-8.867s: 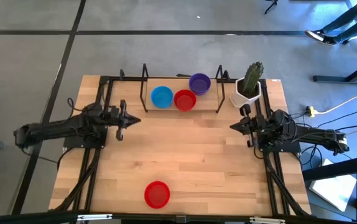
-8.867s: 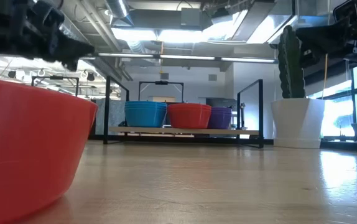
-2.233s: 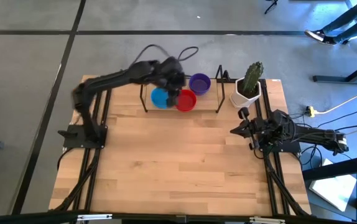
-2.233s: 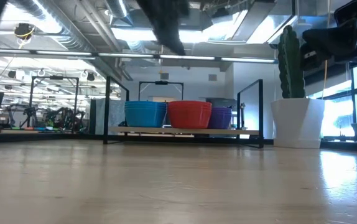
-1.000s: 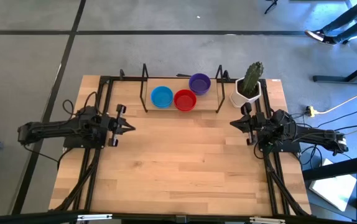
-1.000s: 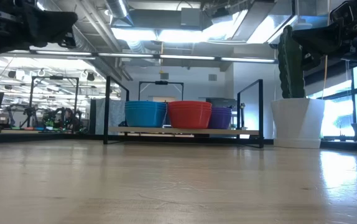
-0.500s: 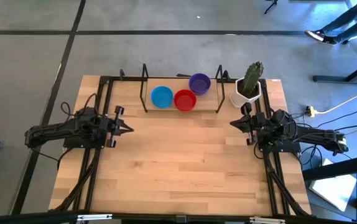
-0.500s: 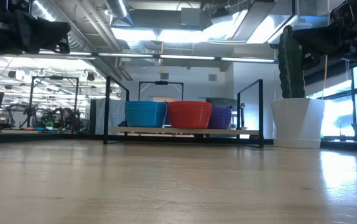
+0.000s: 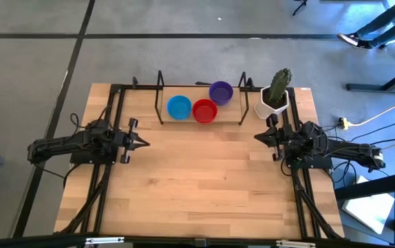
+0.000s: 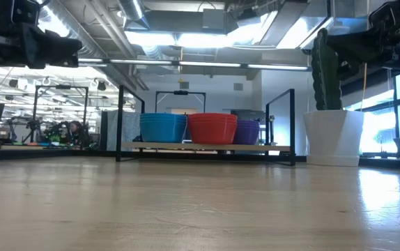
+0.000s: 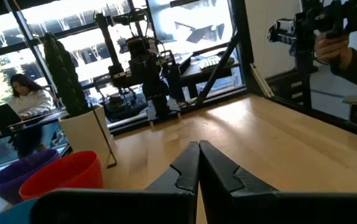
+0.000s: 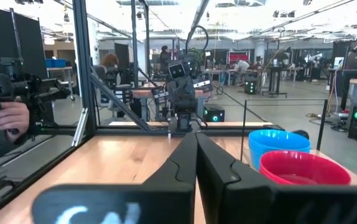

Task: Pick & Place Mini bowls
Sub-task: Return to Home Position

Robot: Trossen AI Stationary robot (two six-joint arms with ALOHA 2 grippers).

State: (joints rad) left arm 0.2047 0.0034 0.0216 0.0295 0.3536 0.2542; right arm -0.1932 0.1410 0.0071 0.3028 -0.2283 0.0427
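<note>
At the top middle of the high view, the bowls sat on a wooden shelf at the far edge of the table. The blue bowls were on the left of the shelf. The red bowls were just beside them, touching. The purple bowls sat a little higher in the picture and to the right, close to the red ones.

In the low view the three piles stood in a row in the middle of the picture: blue, red, then purple, partly hidden behind the red.

A cactus in a white pot stood just right of the shelf, near the top right corner of the table.

The left gripper was at the left side of the table, well apart from the bowls, and it pointed to the right. Its wrist view showed its two fingers pressed together with nothing between them.

The right gripper was at the right side of the table, just below the pot in the high view, and it pointed to the left. Its fingers were pressed together too, and they held nothing.

Far off in the left wrist view, a person sat behind the cactus. In the right wrist view, a hand held a dark gadget beyond the table's side.
</note>
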